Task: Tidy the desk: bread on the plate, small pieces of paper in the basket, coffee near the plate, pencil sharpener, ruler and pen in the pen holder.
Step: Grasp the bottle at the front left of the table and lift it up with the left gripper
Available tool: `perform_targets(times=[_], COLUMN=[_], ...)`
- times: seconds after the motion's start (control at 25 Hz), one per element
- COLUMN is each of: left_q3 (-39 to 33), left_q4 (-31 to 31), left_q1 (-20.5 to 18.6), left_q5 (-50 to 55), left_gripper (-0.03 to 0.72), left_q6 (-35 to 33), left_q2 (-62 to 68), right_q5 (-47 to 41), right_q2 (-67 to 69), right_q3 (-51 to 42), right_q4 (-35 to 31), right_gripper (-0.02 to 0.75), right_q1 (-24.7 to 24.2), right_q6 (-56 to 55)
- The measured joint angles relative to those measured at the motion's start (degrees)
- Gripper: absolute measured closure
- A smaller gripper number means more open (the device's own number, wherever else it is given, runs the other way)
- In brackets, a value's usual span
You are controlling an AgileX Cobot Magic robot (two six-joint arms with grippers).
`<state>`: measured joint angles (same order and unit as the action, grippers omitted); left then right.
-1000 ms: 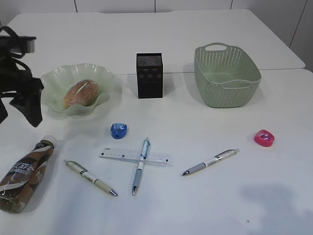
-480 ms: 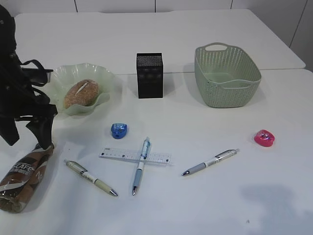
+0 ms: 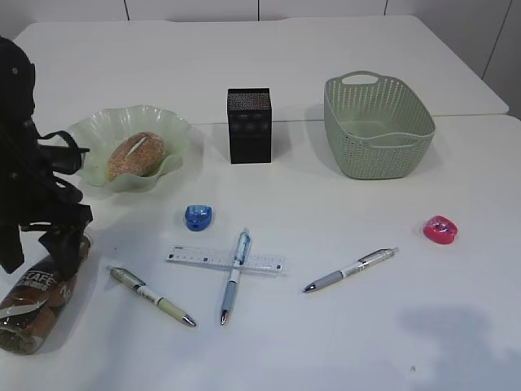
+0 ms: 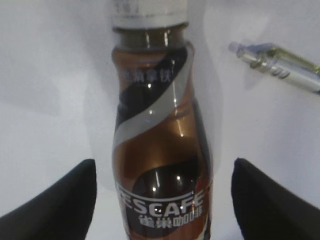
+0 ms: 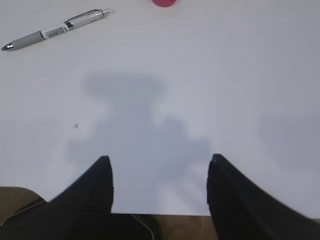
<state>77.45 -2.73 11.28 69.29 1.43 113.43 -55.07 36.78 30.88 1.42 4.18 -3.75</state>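
The coffee bottle [image 3: 32, 303] lies on its side at the front left, brown with a white cap [image 4: 150, 12]. My left gripper [image 4: 163, 165] is open and straddles its body, with one finger on each side and a gap to both. Bread [image 3: 134, 155] rests in the green plate [image 3: 177, 130]. On the table lie a blue pencil sharpener [image 3: 198, 217], a pink one [image 3: 440, 230], a ruler [image 3: 195, 258] and three pens [image 3: 151, 296] [image 3: 231, 285] [image 3: 350, 270]. My right gripper [image 5: 160, 160] is open over bare table. No paper pieces are in view.
The black pen holder [image 3: 248, 125] stands at the back centre. The green basket [image 3: 378, 126] stands at the back right with nothing showing inside. The blue pen lies across the ruler. The table's near edge shows under my right gripper.
My left arm has come down from beside the plate onto the coffee bottle, and its open fingers now flank the bottle. Nothing else has moved.
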Motion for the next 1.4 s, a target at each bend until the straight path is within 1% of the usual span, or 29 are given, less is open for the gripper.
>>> perform_targets(times=[0.2, 0.92, 1.28, 1.4], left_q3=[-2.1, -2.1, -2.1, -2.1], left_q4=[0.5, -0.1, -0.2, -0.2], left_q1=[0.0, 0.0, 0.0, 0.0], left_q5=[-0.3, -4.1, -4.3, -4.3], left_gripper=[0.095, 0.095, 0.095, 0.115], left_q6=[0.4, 0.4, 0.4, 0.4], left_q2=[0.0, 2.5, 4.4, 4.4], right_q5=[0.2, 0.3, 0.3, 0.3], right_q2=[0.0, 0.0, 0.0, 0.0], right_q3=[0.0, 0.0, 0.0, 0.0], right_q4=[0.0, 0.0, 0.0, 0.0], right_gripper=[0.271, 0.271, 0.271, 0.271], right_q1=[0.0, 0.0, 0.0, 0.0], right_q6=[0.0, -0.1, -0.1, -0.1])
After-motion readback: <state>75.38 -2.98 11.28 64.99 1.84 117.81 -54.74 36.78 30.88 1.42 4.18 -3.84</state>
